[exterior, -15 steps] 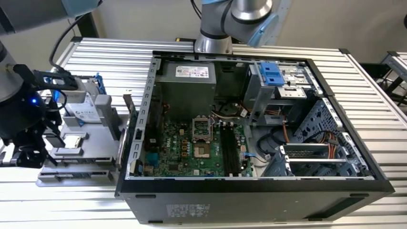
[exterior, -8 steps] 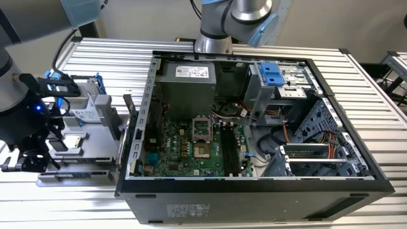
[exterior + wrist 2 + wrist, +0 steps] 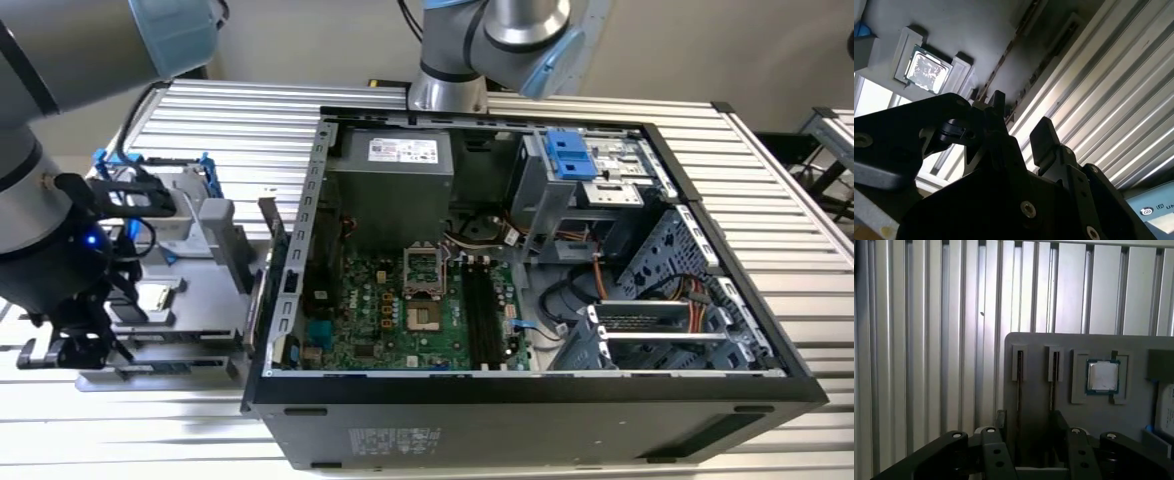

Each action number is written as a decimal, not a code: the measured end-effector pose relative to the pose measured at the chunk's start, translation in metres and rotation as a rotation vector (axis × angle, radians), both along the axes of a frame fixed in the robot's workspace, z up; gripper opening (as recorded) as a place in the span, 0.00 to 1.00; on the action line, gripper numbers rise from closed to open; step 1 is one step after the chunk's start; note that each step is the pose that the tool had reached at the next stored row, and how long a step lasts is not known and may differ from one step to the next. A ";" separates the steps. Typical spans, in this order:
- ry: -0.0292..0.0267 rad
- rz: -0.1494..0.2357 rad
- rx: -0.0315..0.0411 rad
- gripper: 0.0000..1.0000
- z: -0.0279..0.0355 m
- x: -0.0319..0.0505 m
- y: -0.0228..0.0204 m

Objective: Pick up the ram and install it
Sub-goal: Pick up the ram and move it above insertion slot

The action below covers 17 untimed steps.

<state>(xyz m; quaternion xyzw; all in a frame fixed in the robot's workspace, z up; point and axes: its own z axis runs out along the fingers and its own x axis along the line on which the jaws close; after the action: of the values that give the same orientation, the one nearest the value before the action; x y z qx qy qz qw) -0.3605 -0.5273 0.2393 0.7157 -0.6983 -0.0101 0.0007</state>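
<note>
The open black computer case lies nearest in the exterior view, on its side on the ribbed metal table, with the green motherboard on its floor. Off the case's side towards the exterior view's left sits a flat grey parts tray holding a small square silver processor chip and, at its far edge, a blue-framed hard drive. The black two-fingered gripper hangs low over the tray's near corner.

In the second wrist view the gripper has its fingers parted. The ram – a long thin stick seen edge-on – runs along the tray just beyond the fingertips, with the processor chip off to one side.

In the first wrist view the ram stands on edge in a narrow slot near the tray's edge – between the gripper's spread fingers, gripped by neither. A second, similar slot lies just beside it, then the processor chip.
</note>
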 end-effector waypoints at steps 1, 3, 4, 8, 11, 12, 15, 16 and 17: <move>0.0000 0.000 0.0000 1.00 -0.0018 0.0000 0.0000; 0.0001 0.000 0.0000 1.00 -0.0054 0.0000 0.0000; 0.0001 0.000 0.0000 1.00 -0.0072 0.0000 0.0000; 0.0001 0.000 0.0000 1.00 -0.0145 -0.0001 -0.0002; 0.0005 0.000 -0.0001 1.00 -0.0198 0.0000 -0.0019; 0.0006 0.000 -0.0001 1.00 -0.0216 0.0000 -0.0029; 0.0008 0.000 0.0001 1.00 -0.0273 0.0000 -0.0057; 0.0008 0.000 0.0002 1.00 -0.0291 0.0000 -0.0059; 0.0009 0.000 0.0000 1.00 -0.0309 -0.0001 -0.0060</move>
<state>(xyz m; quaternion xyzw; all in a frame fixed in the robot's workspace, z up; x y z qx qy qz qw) -0.3606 -0.5332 0.2084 0.7156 -0.6984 -0.0104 0.0010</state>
